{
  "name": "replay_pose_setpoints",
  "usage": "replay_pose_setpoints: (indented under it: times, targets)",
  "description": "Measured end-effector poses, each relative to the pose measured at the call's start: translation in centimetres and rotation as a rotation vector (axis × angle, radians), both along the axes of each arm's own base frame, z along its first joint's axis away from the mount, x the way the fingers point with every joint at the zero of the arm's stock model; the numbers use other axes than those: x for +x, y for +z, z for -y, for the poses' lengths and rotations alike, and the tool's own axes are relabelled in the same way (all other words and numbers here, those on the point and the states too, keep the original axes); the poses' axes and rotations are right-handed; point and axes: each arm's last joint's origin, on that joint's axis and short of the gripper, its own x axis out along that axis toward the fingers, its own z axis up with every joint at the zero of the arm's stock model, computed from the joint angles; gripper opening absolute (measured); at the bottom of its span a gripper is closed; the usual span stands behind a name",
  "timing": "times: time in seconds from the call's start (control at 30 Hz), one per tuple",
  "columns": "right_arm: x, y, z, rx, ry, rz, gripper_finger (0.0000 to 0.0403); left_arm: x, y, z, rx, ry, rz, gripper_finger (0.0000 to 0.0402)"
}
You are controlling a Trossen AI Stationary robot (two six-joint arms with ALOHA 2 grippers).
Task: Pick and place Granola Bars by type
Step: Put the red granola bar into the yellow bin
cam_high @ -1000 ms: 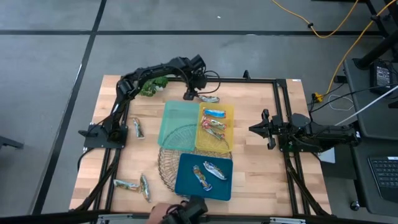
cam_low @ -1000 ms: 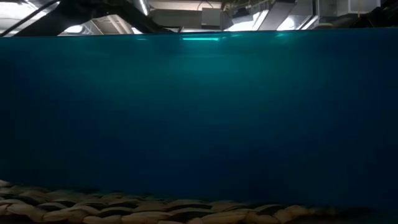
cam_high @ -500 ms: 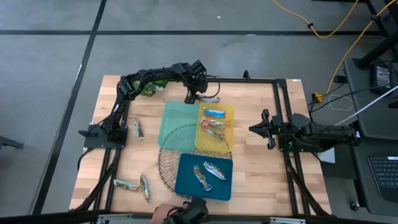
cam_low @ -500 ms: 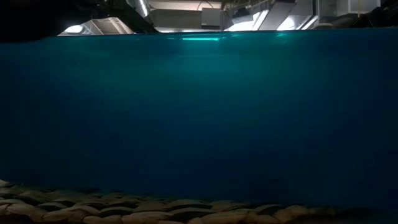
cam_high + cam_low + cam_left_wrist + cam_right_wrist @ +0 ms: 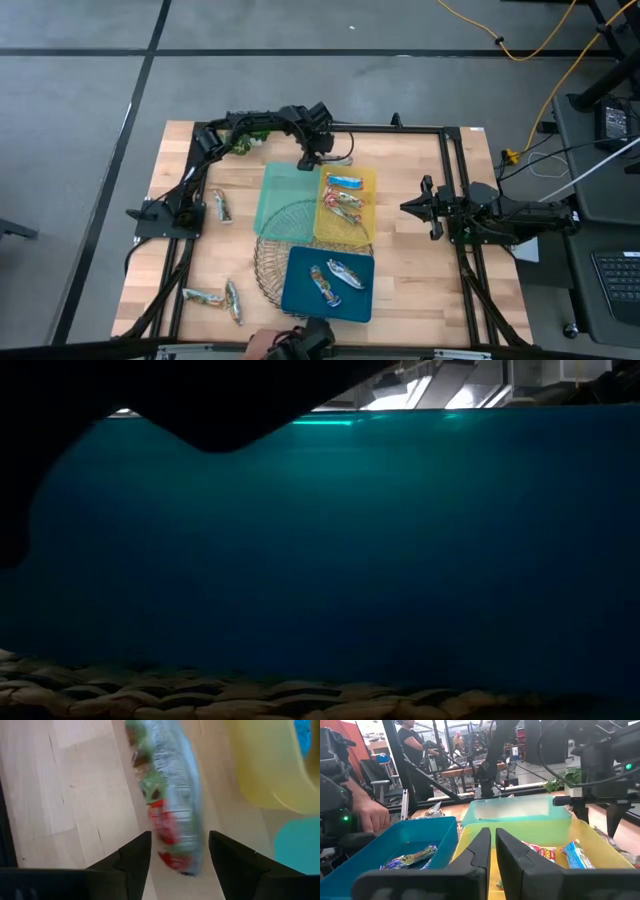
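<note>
A silver-green and red-brown granola bar [image 5: 172, 795] lies flat on the wood by the yellow tray's far edge [image 5: 342, 159]. My left gripper [image 5: 179, 852] is open above it [image 5: 318, 160], one finger on each side of the bar's end, apart from it. Several bars lie in the yellow tray [image 5: 347, 205], two in the blue tray [image 5: 328, 283]. Three more bars rest on the table's left part [image 5: 220, 205] [image 5: 205, 296] [image 5: 233, 300]. My right gripper [image 5: 405, 207] waits shut at the table's right side [image 5: 493, 845].
A light green tray [image 5: 288, 195] sits left of the yellow one, over a wire basket [image 5: 285, 255]. A green leafy plant [image 5: 245, 140] stands at the far left corner. A person's hand [image 5: 262, 340] is at the near edge. The blue tray's wall [image 5: 400, 560] blocks the low view.
My left gripper has moved down over the loose bar beside the yellow tray. A dark shape has come into the top left of the low view.
</note>
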Motion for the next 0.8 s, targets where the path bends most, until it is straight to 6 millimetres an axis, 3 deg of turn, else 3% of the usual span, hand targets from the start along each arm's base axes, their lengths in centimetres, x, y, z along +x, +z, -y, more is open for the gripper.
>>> replay_pose_setpoints:
  times: [0.57,0.8]
  targets:
    - [0.0,0.0,0.0,0.0,0.0,0.0,0.0032,0.5,0.5,-0.2,-0.013,0.069,0.025,0.0055]
    - [0.0,0.0,0.0,-0.001,0.0,-0.001,0.0032,1.3,2.4,-0.8,0.015,0.096,0.077,0.004]
